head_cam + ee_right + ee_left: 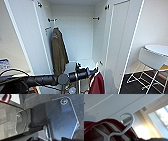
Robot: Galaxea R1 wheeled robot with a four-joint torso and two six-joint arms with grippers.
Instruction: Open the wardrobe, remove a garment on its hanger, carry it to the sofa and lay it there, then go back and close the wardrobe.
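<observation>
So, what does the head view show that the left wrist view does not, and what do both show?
Head view alone: the wardrobe with both doors open, an olive-brown coat hanging inside at its left, a white chair at the right, and the left arm reaching across toward the wardrobe.

Left wrist view alone: the white hanger seen close, its curved hook free against a white wardrobe door, and a bright window.

Both: the maroon garment, off the rail.
</observation>
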